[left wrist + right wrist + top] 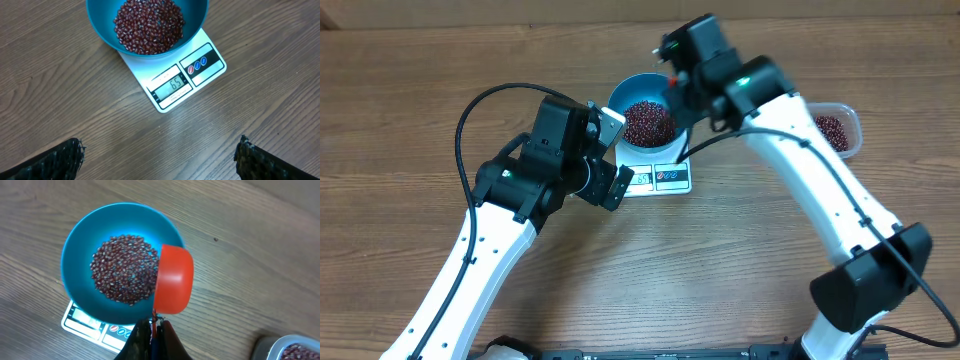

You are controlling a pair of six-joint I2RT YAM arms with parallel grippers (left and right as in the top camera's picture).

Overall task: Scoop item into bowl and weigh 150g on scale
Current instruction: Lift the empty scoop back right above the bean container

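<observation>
I see the wood-grain table [420, 80] under both arms. My left gripper [160, 157] hangs above it with its two dark fingers [67, 160] spread as wide as they go, holding and touching nothing. Ahead of those fingers, the round deep blue bowl [197, 20] sits on the flat white rectangular kitchen scale [205, 75]. The scale's display edge faces back toward this gripper and shows 65. My right gripper [152, 330] is pressed together, pinching the thin handle of the orange-red plastic scoop [175, 280]. The scoop's cup reaches out just beyond the fingertips and lies over the near rim of the bowl, its smooth outer side turned to the wrist camera. The clear rectangular plastic tub [272, 345] rests on the table, off to one side of this gripper and well apart from the bowl. Small dark red-brown beans [122, 267] are heaped in the bowl's bottom, to the left of the scoop, and more lie in the tub.
</observation>
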